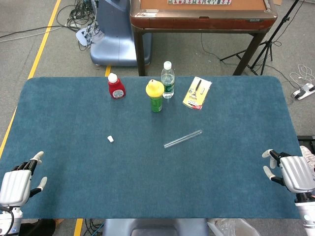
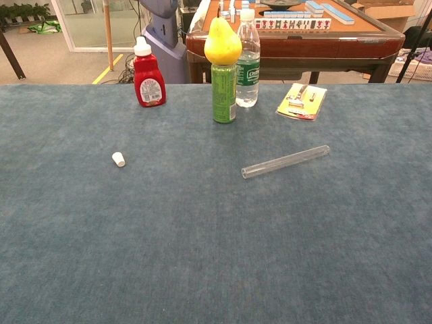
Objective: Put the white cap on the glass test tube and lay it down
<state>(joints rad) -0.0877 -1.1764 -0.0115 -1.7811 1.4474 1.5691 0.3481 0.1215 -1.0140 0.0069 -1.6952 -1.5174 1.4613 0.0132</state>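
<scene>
— Hands? What do they hold?
— Left hand [image 1: 17, 184] and right hand [image 1: 291, 172] hover above the near table corners, fingers spread, holding nothing.
— And the tube?
— Glass test tube [image 1: 183, 138] lies mid-table, empty, uncapped; white cap [image 1: 110, 139] sits well apart. Bottle labels are unreadable.

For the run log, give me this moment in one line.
left hand open | right hand open | white cap loose | glass test tube lying uncapped
</scene>
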